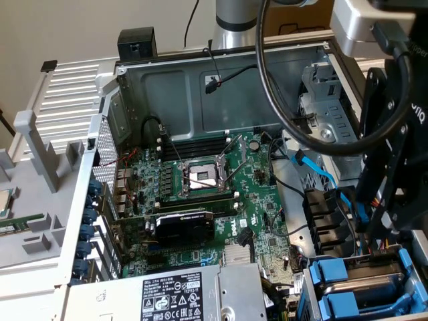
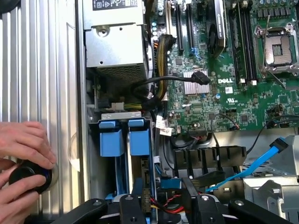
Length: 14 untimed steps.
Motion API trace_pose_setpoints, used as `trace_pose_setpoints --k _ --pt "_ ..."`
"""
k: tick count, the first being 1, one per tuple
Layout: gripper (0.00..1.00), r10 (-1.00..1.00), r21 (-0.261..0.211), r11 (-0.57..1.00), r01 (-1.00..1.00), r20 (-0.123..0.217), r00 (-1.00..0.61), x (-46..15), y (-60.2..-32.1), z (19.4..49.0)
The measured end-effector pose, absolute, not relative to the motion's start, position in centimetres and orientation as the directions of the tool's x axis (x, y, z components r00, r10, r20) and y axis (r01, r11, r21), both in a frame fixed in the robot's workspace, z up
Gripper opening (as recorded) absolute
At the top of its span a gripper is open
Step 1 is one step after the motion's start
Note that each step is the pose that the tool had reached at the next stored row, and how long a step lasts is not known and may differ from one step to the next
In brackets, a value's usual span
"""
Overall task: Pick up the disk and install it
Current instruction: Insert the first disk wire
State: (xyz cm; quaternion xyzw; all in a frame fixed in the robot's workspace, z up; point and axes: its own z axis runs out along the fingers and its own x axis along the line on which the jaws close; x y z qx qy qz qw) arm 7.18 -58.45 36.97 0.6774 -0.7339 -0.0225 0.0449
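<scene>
Inside the open computer case (image 1: pixel 200 80) | green motherboard (image 1: pixel 221 194) | pale wall behind | claw (image 2: pixel 161 205) part-open, grip unclear.

Robot arm (image 1: pixel 235 20): silver metal tube, far side behind case. Thick black cable (image 1: pixel 281 100) loops down from wrist. Gripper (image 2: pixel 161 205): black linkage bars w/ round silver pivot screws. Silver-grey wrist block (image 1: pixel 361 27); partial white lettering on black body.
</scene>
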Motion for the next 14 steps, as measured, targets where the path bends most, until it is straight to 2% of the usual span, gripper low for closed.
trace_pose_setpoints --k 14 --pt "0.45 -0.996 0.091 0.082 -0.992 0.043 -0.078 7.18 -58.35 36.47"
